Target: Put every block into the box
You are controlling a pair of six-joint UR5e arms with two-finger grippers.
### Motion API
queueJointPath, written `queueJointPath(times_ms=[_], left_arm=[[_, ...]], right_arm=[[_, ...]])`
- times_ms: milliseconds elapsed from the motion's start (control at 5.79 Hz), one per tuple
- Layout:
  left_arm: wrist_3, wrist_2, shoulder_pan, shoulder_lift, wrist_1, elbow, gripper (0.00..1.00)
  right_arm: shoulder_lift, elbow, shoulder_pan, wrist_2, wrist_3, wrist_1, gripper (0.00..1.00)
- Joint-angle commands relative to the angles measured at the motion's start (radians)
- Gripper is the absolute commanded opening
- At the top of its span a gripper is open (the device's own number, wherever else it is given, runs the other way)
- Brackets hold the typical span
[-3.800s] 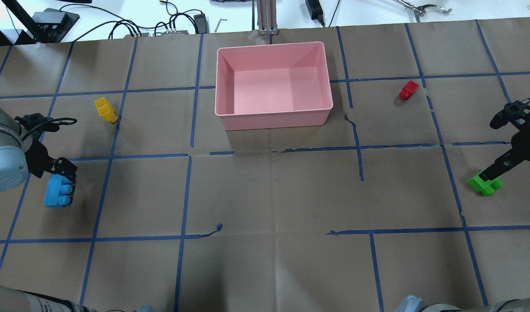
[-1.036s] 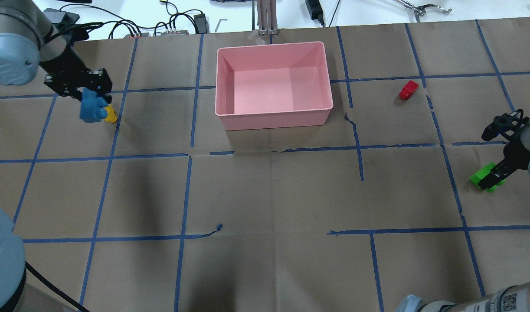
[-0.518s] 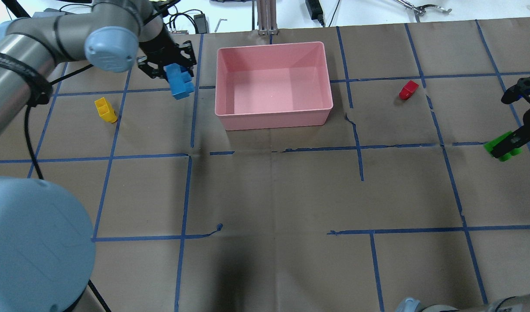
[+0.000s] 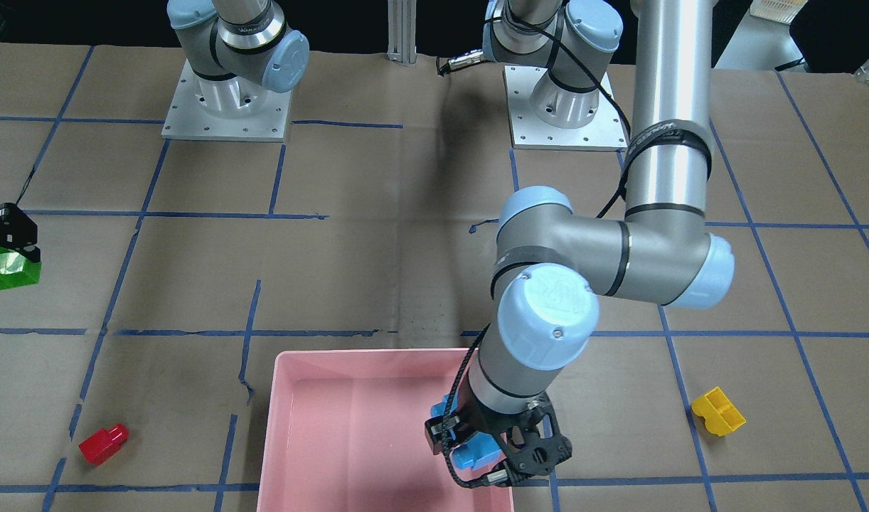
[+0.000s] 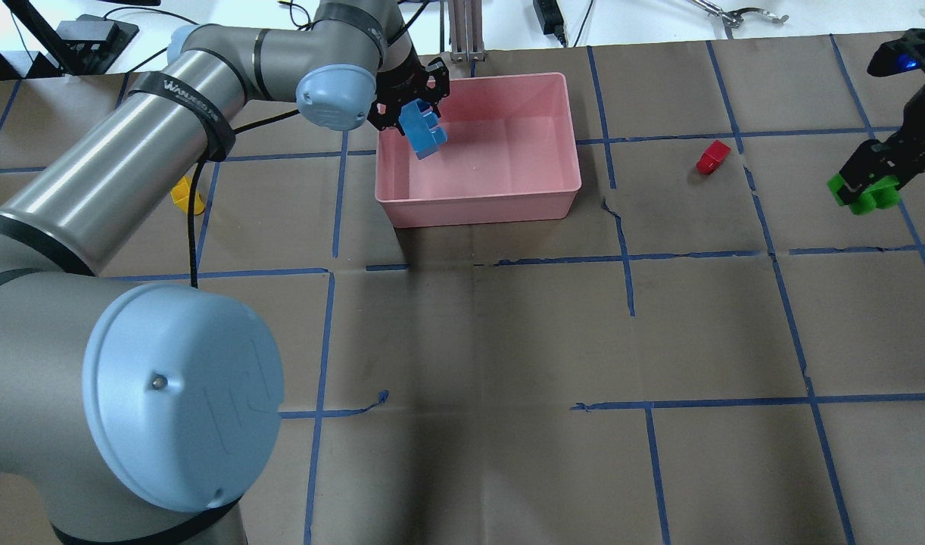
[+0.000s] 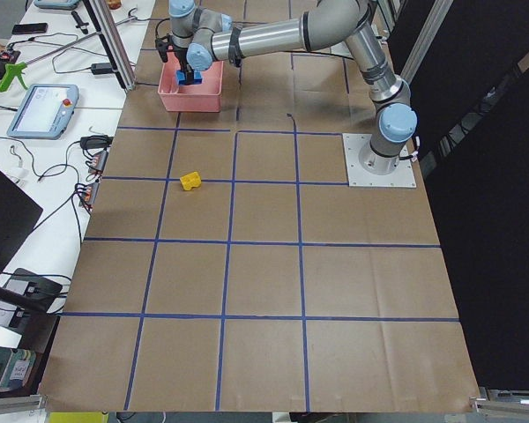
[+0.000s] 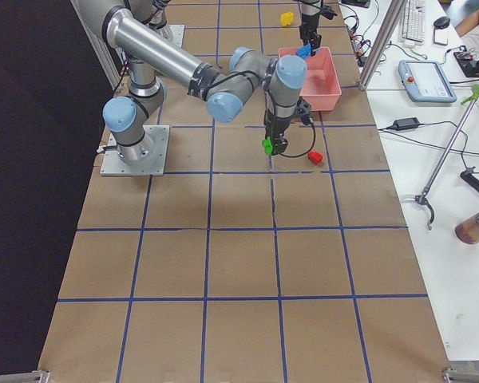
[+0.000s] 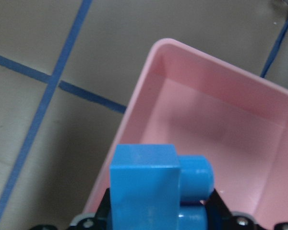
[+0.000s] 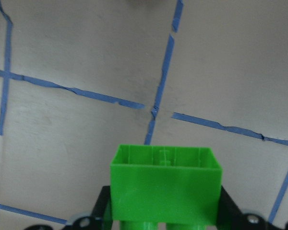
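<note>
L gripper [image 5: 412, 113] grips blue block [image 5: 425, 133] over pink box [image 5: 478, 209] edge; R gripper [image 5: 868, 177] clamps green block [image 5: 861, 194], well apart.

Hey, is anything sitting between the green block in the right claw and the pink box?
Only the red block: it lies on the table roughly midway between the green block and the box. The right claw holds the green block raised, so it would probably pass above.

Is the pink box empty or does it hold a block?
Empty: the box floor is bare; the left gripper holds the blue block above it.
</note>
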Motion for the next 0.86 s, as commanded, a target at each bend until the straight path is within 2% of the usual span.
queueJointPath(times_ms=[0, 345, 518, 691], left_arm=[[-0.007, 0.0, -0.019, -0.03, 0.028, -0.001, 0.99], [-0.009, 0.0, -0.017, 0.003, 0.026, 0.005, 0.99], [-0.007, 0.002, -0.003, 0.047, 0.014, -0.01, 0.99], [0.008, 0.008, 0.059, 0.078, -0.054, -0.015, 0.99]], right_arm=[[0.001, -0.062, 0.171, -0.005, 0.301, 0.078, 0.49], [0.008, -0.065, 0.32, 0.009, 0.564, 0.072, 0.49], [0.019, -0.073, 0.348, 0.027, 0.609, 0.061, 0.49], [0.063, -0.129, 0.361, 0.066, 0.626, 0.06, 0.49]])
